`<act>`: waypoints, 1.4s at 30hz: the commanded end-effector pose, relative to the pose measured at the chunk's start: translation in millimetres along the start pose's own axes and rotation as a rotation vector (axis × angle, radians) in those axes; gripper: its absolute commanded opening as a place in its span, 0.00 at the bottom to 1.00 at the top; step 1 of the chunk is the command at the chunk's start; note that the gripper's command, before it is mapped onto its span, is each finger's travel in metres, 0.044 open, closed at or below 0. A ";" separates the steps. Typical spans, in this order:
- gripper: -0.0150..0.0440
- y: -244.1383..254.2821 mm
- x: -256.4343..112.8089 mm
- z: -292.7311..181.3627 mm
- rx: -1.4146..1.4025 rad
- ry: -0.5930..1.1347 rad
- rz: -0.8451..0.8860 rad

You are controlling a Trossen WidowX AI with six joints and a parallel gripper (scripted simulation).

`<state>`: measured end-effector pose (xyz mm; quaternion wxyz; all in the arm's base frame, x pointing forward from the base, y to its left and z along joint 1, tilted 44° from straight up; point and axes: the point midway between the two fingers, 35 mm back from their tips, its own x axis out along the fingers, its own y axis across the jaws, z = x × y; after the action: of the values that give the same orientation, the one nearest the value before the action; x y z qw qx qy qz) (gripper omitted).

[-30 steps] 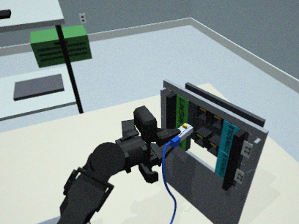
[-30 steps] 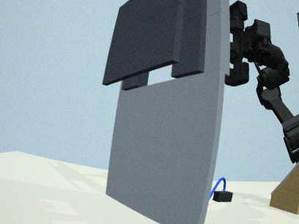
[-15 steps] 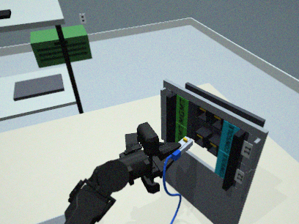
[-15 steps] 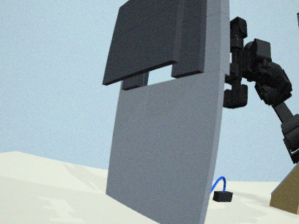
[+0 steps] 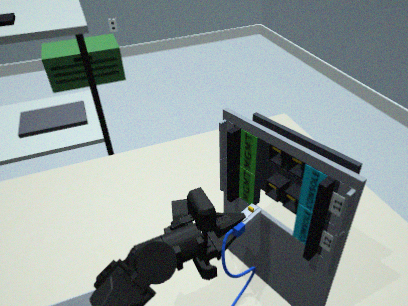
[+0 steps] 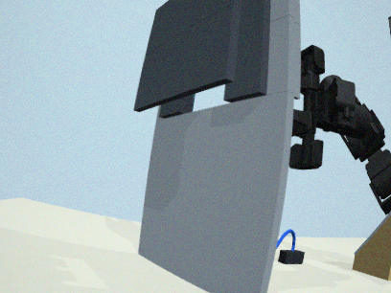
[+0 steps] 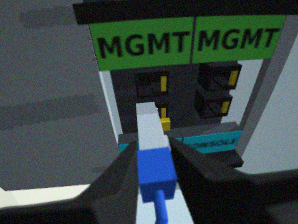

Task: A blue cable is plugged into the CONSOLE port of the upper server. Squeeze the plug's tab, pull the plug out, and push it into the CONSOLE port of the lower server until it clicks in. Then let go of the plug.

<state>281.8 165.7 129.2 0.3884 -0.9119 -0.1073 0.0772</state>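
Plug (image 5: pixel 239 229) (image 7: pixel 156 167) and blue cable (image 5: pixel 224 257) (image 6: pixel 290 232) (image 7: pixel 160 209) hang clear of the ports, gripped in the robot's gripper (image 5: pixel 235 226) (image 7: pixel 152 144) before the server panel (image 5: pixel 287 250) (image 6: pixel 216 182) (image 7: pixel 50 100). Unplugging looks done; insertion into the lower CONSOLE port and release remain.

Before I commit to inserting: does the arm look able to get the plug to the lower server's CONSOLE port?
Probably yes. The tool grips the plug, and I see nothing between it and the port. The plug partly hides that port in the wrist view, so alignment is uncertain.
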 end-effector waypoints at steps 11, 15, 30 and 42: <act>0.25 -3.9 6.6 0.7 0.001 0.050 -0.010; 0.25 -3.7 8.4 1.8 0.001 0.069 -0.016; 0.25 -3.9 15.3 1.0 0.001 0.073 -0.018; 0.25 -4.0 19.8 0.6 0.002 0.073 -0.019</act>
<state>298.5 171.6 129.0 0.3937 -0.9132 -0.0969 0.0409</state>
